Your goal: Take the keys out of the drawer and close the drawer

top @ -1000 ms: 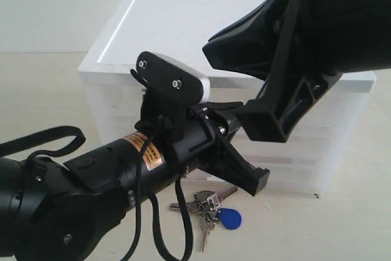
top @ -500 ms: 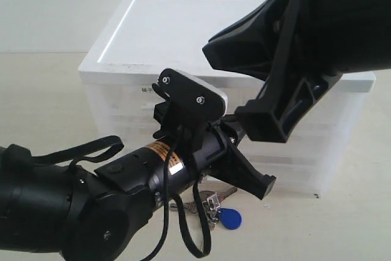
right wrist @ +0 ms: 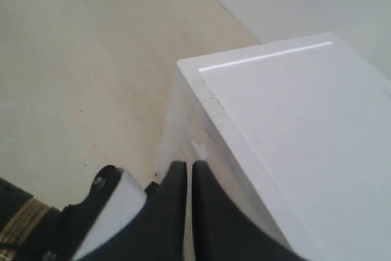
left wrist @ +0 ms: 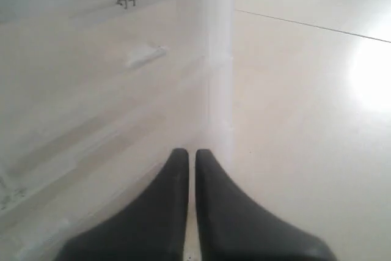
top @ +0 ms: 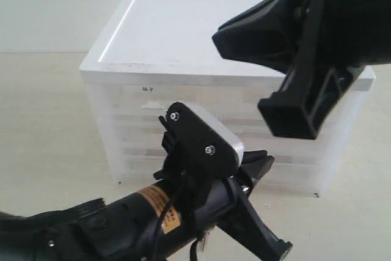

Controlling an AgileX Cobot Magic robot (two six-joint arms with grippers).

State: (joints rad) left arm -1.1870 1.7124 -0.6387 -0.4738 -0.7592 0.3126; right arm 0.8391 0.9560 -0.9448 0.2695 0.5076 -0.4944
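The keys are hidden or nearly hidden in every view; in the exterior view my left arm covers the table in front of the cabinet. In the left wrist view the drawer shows a faint label and a white tab handle. Its front looks flush with the cabinet. My left gripper is shut and empty, low before the cabinet's front near its corner post. My right gripper is shut and empty too. It hangs above the cabinet's front edge and looms large at the upper right of the exterior view.
The cabinet has a flat white top and stacked clear drawers, all looking closed. The other half-width drawer carries a darker label. Pale table surrounds it. My left wrist camera housing sits just under the right gripper.
My left arm has dropped and swung down to the right, and it now covers most of the keys that lay in front of the cabinet. The right gripper has shifted slightly right and up.
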